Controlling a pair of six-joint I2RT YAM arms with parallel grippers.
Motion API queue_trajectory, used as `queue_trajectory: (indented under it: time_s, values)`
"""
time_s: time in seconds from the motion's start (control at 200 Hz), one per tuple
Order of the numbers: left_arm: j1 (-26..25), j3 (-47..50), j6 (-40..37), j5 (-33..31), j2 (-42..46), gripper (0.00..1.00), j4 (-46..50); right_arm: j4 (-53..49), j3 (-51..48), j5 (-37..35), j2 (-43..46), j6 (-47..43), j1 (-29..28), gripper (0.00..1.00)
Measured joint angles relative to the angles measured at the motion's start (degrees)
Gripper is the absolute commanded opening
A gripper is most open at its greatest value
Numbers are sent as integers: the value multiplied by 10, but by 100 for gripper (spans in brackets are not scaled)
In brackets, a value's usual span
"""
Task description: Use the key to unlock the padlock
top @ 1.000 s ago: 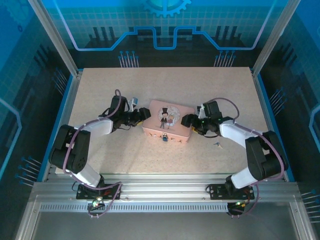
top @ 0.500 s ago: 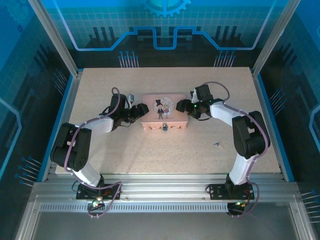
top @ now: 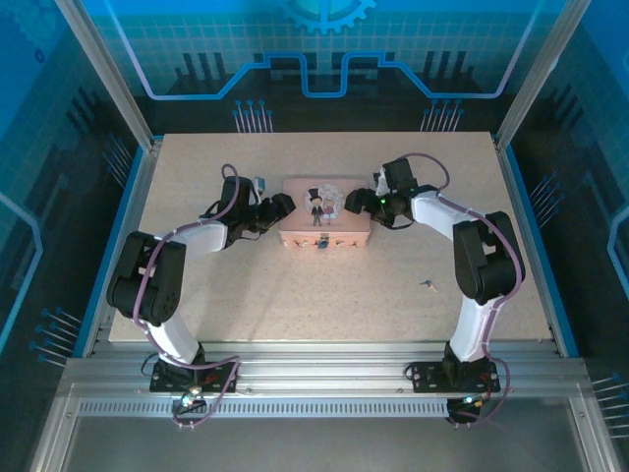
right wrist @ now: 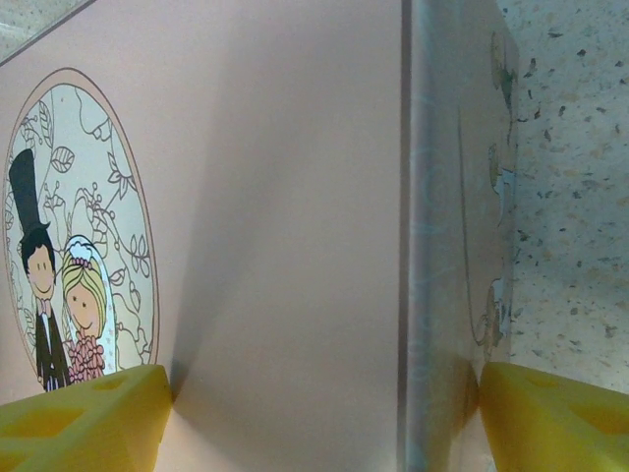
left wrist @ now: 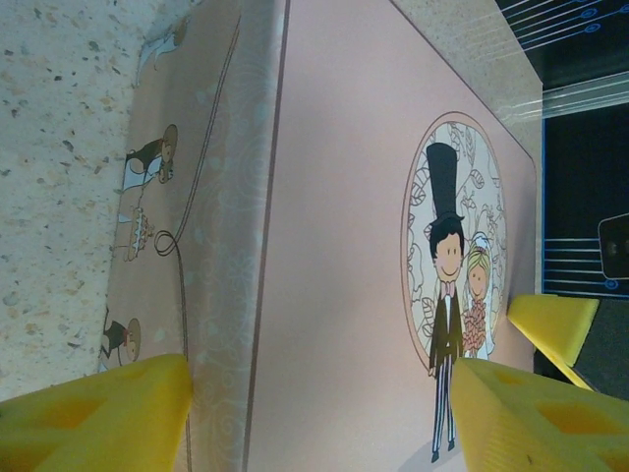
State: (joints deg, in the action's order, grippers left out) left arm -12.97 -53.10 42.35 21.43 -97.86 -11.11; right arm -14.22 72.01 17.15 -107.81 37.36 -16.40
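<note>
Pink tin (right wrist: 285, 226) close up. Lid on left, bearing oval picture (right wrist: 74, 236) of top-hatted groom and veiled bride. Pale patterned side wall (right wrist: 452, 246) right of lid edge. Speckled tabletop (right wrist: 580, 177) right of tin. Right gripper (right wrist: 324, 423) spread wide — yellow pads (right wrist: 79, 418) astride tin's lid edge, one over lid, one beside wall.

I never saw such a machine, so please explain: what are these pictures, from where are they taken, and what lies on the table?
These are two robot arms bolted at the near edge of a table. One camera looks down from above; the other two sit on the wrists. The left gripper and right gripper straddle the ends of a pink tin with their yellow fingers; whether they squeeze it, I cannot tell. A tiny padlock hangs at its front. A small key lies on the table.
</note>
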Motion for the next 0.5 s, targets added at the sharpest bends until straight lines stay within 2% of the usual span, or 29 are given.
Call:
queue_trajectory:
  time_s: [0.23, 0.38, 0.5]
  values:
    - [-10, 2, -4, -1, 28, 76, 37, -20, -7, 1, 19, -12, 8, 86]
    - [-11, 17, -9, -9, 68, 76, 67, -49, -27, -7, 64, -24, 27, 86]
    - [-12, 30, -22, -22, 108, 76, 95, -94, -39, -43, 118, -43, 35, 84]
